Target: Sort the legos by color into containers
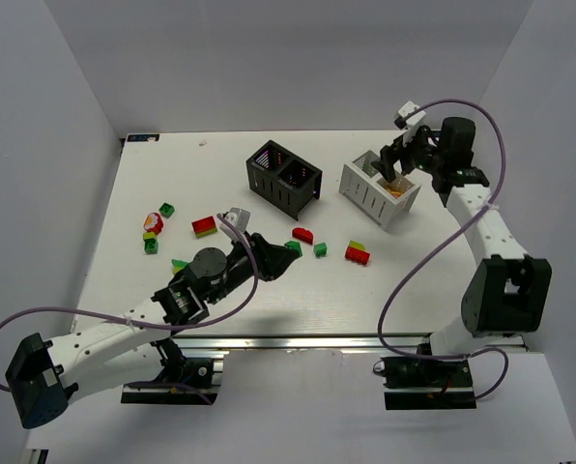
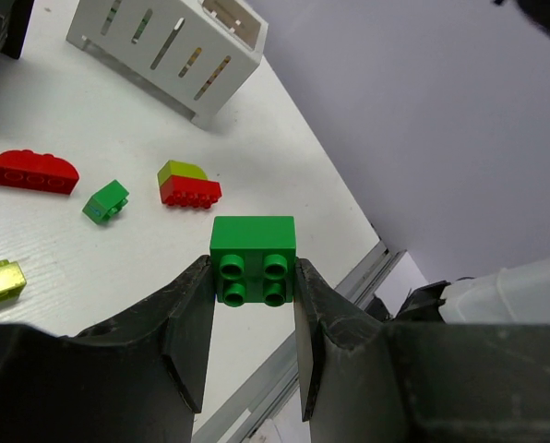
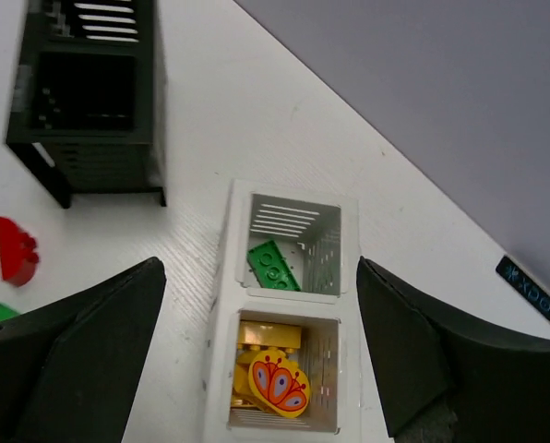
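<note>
My left gripper [image 2: 253,274] is shut on a green two-by-two lego [image 2: 253,257] and holds it above the table; in the top view the gripper [image 1: 280,257] is near the table's middle front. My right gripper [image 3: 259,277] is open and empty, directly above the white container [image 3: 221,305], also seen from the top [image 1: 370,198]. Its far compartment holds a green lego [image 3: 275,266], its near one yellow pieces [image 3: 277,378]. The black container [image 1: 283,177] stands to the left of the white one. Loose legos lie around: a red dome [image 1: 302,234], a small green one [image 1: 320,249], a red-and-lime stack [image 1: 358,253].
More legos lie on the left: a red-and-green stack [image 1: 205,226], a green one [image 1: 166,209], a red-yellow piece [image 1: 153,224], a green-yellow one [image 1: 151,243] and another [image 1: 179,265]. The table's metal front edge [image 1: 298,340] runs near the arm bases.
</note>
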